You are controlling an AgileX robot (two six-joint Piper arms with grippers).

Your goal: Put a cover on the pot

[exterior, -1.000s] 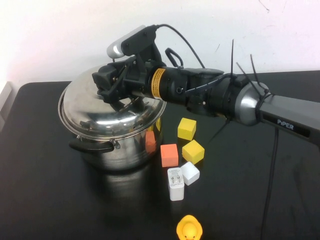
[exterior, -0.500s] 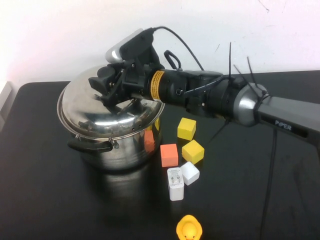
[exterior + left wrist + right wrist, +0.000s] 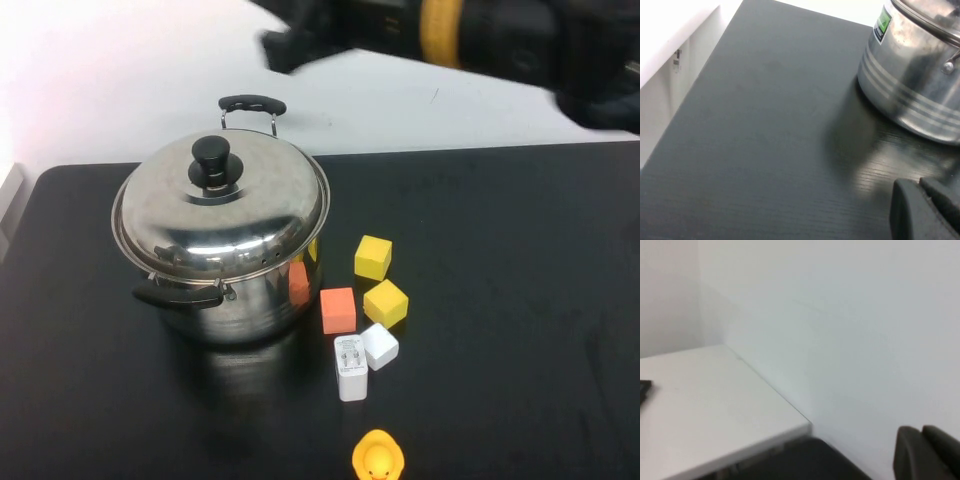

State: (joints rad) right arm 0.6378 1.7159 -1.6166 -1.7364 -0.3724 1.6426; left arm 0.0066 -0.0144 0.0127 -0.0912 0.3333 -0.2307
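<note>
The shiny steel pot [image 3: 250,295] with black side handles stands at the table's left. The domed steel lid [image 3: 240,215] with a black knob [image 3: 211,158] sits level on its rim. My right gripper [image 3: 285,45] is raised high above and behind the pot, blurred, holding nothing. In the right wrist view its fingers [image 3: 921,431] rest together and face the white wall. My left gripper [image 3: 920,184] is shut and empty, well above the table in front of the pot, with the pot's wall [image 3: 910,85] near it. The left arm does not show in the high view.
To the right of the pot lie two yellow blocks [image 3: 373,257] [image 3: 386,302], an orange block [image 3: 338,310], a white cube [image 3: 380,346] and a white charger [image 3: 350,367]. A yellow rubber duck [image 3: 378,458] stands at the front edge.
My right gripper let go of the lid's knob and rose up and back, away from the pot. The lid now rests flat on the pot.
</note>
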